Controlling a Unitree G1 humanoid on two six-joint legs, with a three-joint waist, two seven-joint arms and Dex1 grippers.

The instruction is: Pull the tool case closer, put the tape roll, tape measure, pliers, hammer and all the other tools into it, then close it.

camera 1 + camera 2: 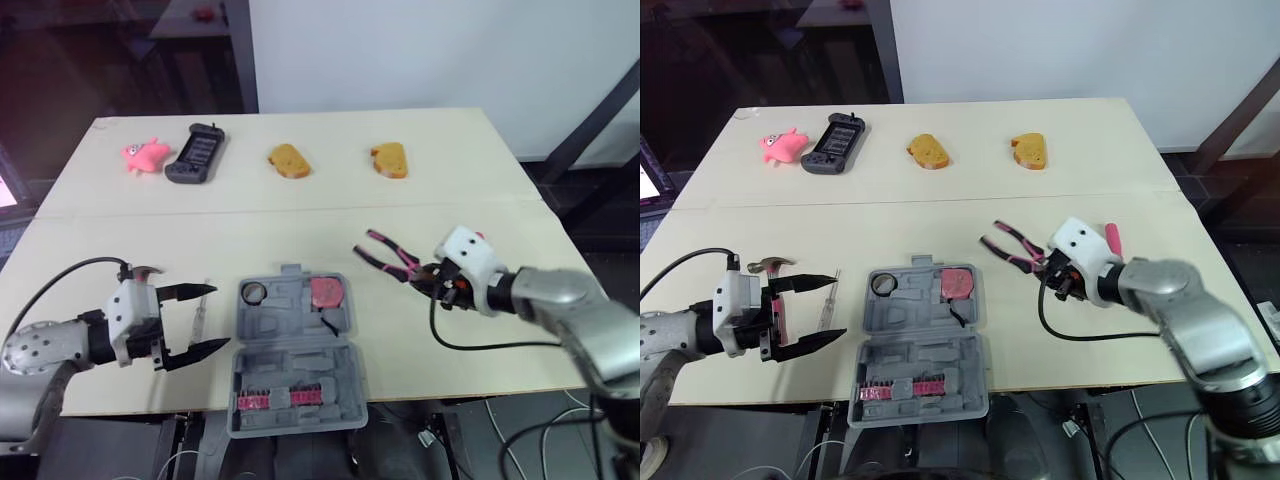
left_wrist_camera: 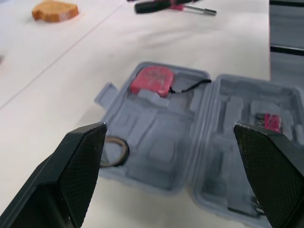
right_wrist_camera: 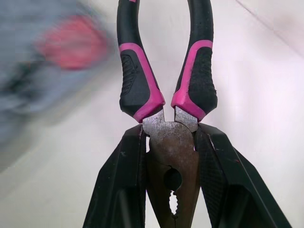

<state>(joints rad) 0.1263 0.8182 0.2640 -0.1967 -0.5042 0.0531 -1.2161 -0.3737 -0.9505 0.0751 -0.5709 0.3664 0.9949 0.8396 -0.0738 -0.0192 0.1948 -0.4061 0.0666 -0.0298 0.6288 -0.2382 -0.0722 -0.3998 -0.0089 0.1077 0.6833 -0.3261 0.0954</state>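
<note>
The right gripper [image 1: 425,274] is clamped tight on the metal head of the pliers [image 3: 172,152]. Their two black-and-pink handles splay apart, at 2 o'clock from the tool case [image 1: 290,365]. The left gripper [image 1: 222,317] gapes wide and empty at 9 o'clock from the case. A slim screwdriver [image 1: 828,300] lies by its fingertips and the hammer [image 1: 772,266] just behind it. The grey case lies open at the near edge of the table [image 1: 470,190]. It holds one tape roll [image 1: 253,292] at 11 o'clock, one pink tape measure [image 1: 326,292] at 1 o'clock, and two pink bit strips [image 1: 253,401] in the near half. Along the far side sit one pink toy [image 1: 145,155], one black controller [image 1: 197,153] and two bread pieces [image 1: 288,160].
</note>
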